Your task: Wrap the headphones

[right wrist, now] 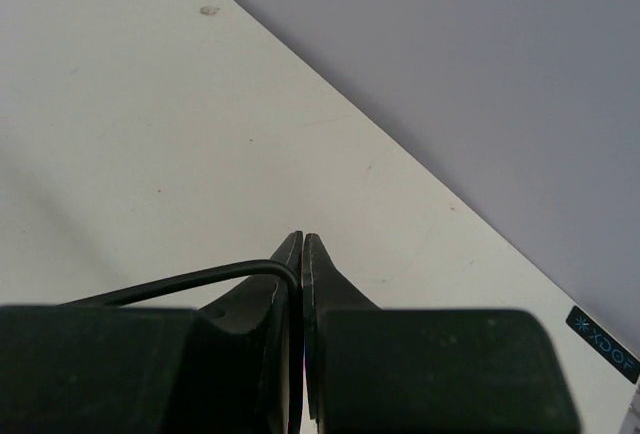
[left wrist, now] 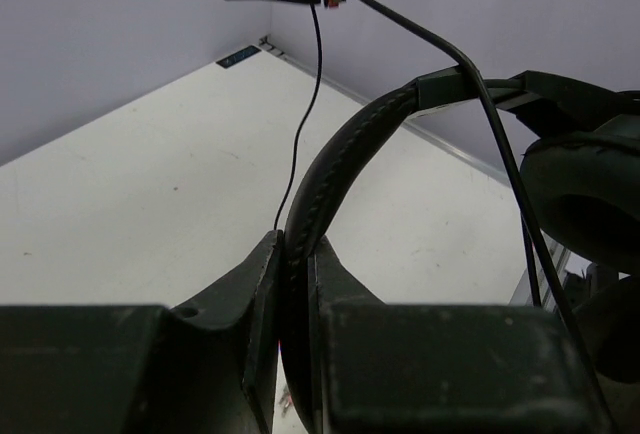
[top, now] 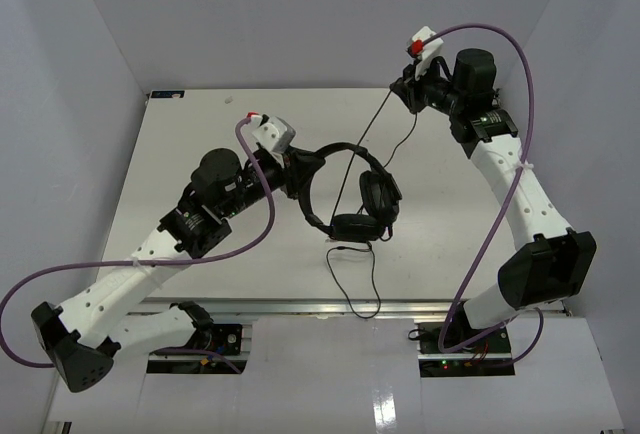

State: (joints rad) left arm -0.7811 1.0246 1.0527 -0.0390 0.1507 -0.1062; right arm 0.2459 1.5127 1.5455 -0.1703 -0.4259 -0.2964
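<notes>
The black headphones (top: 352,194) hang above the white table (top: 200,144) at its middle. My left gripper (top: 303,174) is shut on the headband (left wrist: 340,154), with the ear cups (top: 378,197) hanging to the right; one ear cup (left wrist: 590,194) shows at the right of the left wrist view. The thin black cable (top: 372,126) runs from the headphones up to my right gripper (top: 408,94) at the back right, which is shut on the cable (right wrist: 180,282). More cable (top: 352,279) lies in a loop near the table's front edge.
Purple robot cables (top: 510,84) arc over both arms. Grey walls close in the table at the back and both sides. A metal rail (top: 330,306) runs along the front edge.
</notes>
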